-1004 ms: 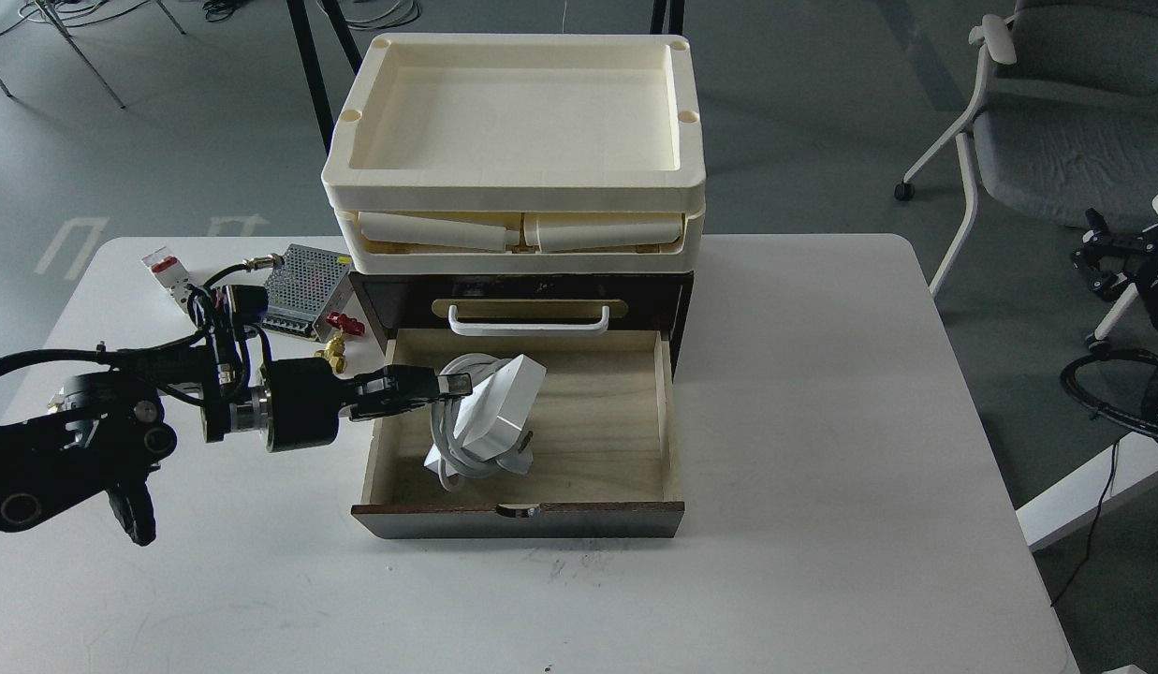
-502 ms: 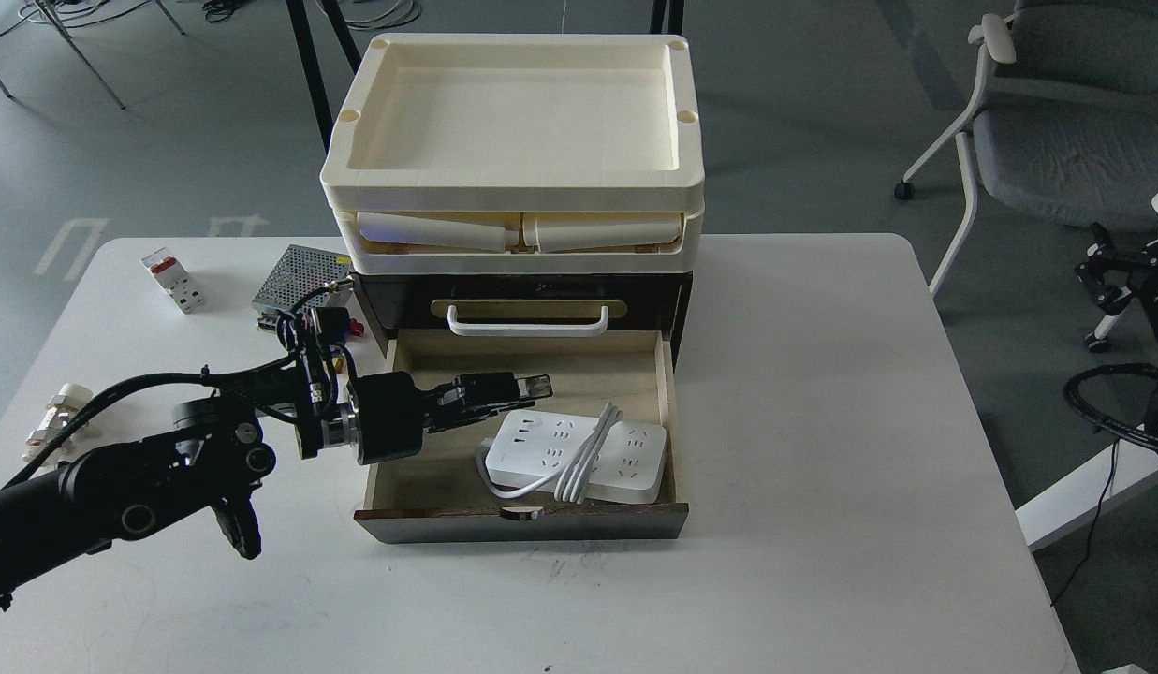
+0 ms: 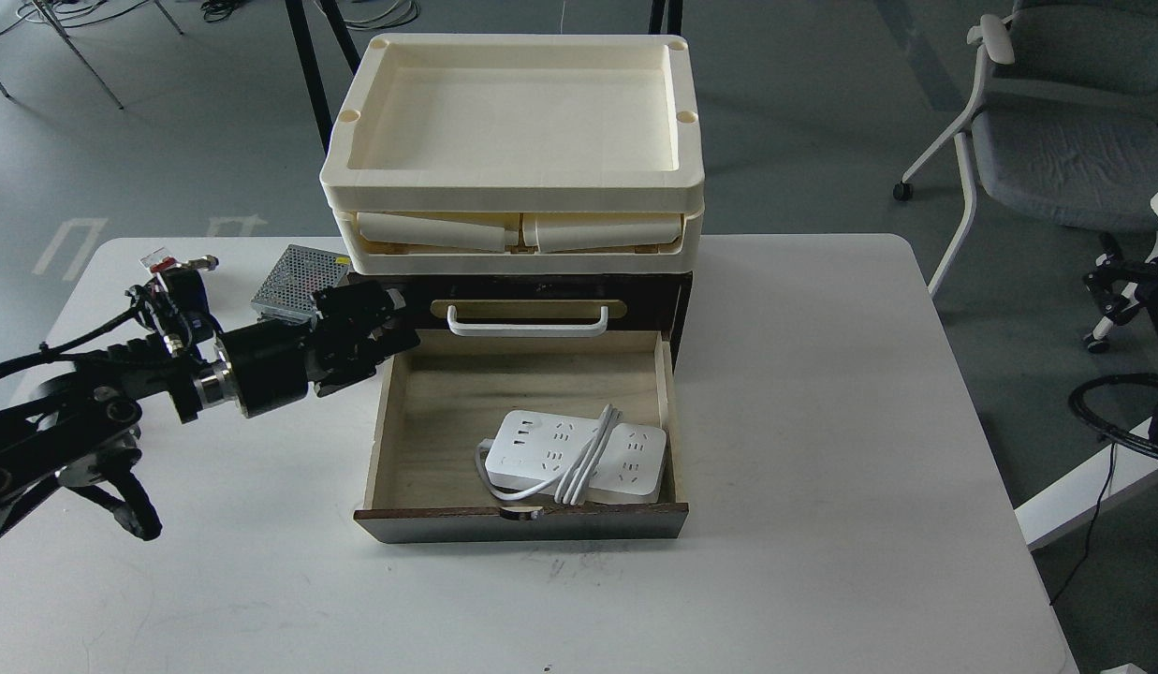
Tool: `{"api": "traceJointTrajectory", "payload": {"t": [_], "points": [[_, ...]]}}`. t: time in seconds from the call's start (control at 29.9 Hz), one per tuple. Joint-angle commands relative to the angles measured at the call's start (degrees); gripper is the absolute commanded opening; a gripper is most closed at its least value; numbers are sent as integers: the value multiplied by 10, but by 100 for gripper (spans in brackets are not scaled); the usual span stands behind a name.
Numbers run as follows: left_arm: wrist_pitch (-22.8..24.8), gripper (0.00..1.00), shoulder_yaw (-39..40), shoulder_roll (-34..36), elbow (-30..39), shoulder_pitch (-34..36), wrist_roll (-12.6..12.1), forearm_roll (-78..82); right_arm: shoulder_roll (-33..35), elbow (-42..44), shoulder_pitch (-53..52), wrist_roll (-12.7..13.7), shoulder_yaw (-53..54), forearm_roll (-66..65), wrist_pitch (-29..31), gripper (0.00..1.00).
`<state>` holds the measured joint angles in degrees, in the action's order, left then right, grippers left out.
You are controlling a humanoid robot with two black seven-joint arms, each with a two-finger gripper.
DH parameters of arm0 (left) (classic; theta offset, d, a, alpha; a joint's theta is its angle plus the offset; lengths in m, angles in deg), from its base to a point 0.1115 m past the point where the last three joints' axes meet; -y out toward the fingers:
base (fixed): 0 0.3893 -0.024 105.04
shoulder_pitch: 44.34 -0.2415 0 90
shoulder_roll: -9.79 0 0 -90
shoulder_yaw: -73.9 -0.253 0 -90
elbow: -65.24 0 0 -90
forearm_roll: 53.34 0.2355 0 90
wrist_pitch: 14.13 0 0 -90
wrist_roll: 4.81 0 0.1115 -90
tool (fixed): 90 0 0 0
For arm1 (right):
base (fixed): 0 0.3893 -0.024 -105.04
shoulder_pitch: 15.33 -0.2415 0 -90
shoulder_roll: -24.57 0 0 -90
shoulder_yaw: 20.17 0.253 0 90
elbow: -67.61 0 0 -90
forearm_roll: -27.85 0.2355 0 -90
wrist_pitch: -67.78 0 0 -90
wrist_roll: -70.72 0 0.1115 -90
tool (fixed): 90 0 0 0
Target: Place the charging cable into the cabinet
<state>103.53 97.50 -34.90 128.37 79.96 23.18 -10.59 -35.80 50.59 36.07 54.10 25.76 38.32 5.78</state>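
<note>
The charging cable (image 3: 571, 454), a white power strip with its cord coiled across the middle, lies flat in the front right of the open pale wood drawer (image 3: 429, 412). The drawer is pulled out of the dark brown cabinet (image 3: 677, 300), below the white bar handle (image 3: 527, 324) and the stacked cream trays (image 3: 513, 122). My left gripper (image 3: 377, 323) is empty, to the left of the drawer's back corner, beside the cabinet's left front edge. Its dark fingers cannot be told apart. My right gripper (image 3: 1107, 281) is small and dark at the right edge, off the table.
A metal mesh power supply box (image 3: 293, 270) sits just behind my left gripper. The white-and-red circuit breaker (image 3: 157, 259) is mostly hidden behind my left arm. A grey office chair (image 3: 1056, 131) stands to the right, beyond the white table (image 3: 822, 421).
The cable dropped from my left gripper and now lies flat in the drawer. My left gripper has pulled back out of the drawer, up and to the left.
</note>
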Motion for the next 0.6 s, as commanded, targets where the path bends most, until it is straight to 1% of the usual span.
{"api": "traceJointTrajectory", "payload": {"t": [0.0,0.07,0.1,0.2,0.27,0.33,0.4,0.47,0.57], "points": [[3,82,88,57,-5,-60,0,-125,0,-9,-3,0,12,1,0,100],[3,84,150,59,-34,-96,0,-195,1,-20,-9,1,16,1,0,100],[3,85,179,58,-63,-108,0,-222,1,-34,-15,4,14,0,0,100],[3,85,236,44,-155,-110,0,-246,8,-118,-35,13,7,-8,0,100],[3,85,244,34,-197,-92,0,-245,30,-182,-39,17,3,-13,0,100],[3,85,238,30,-223,-56,0,-243,54,-224,-50,17,-1,-32,0,100],[3,86,231,22,-251,-39,0,-243,57,-233,-59,17,-1,-75,0,100],[3,87,228,1,-276,-33,0,-243,54,-238,-63,16,0,-122,0,100],[3,89,227,-31,-292,-17,0,-244,52,-247,-65,14,3,-140,0,100]]}}
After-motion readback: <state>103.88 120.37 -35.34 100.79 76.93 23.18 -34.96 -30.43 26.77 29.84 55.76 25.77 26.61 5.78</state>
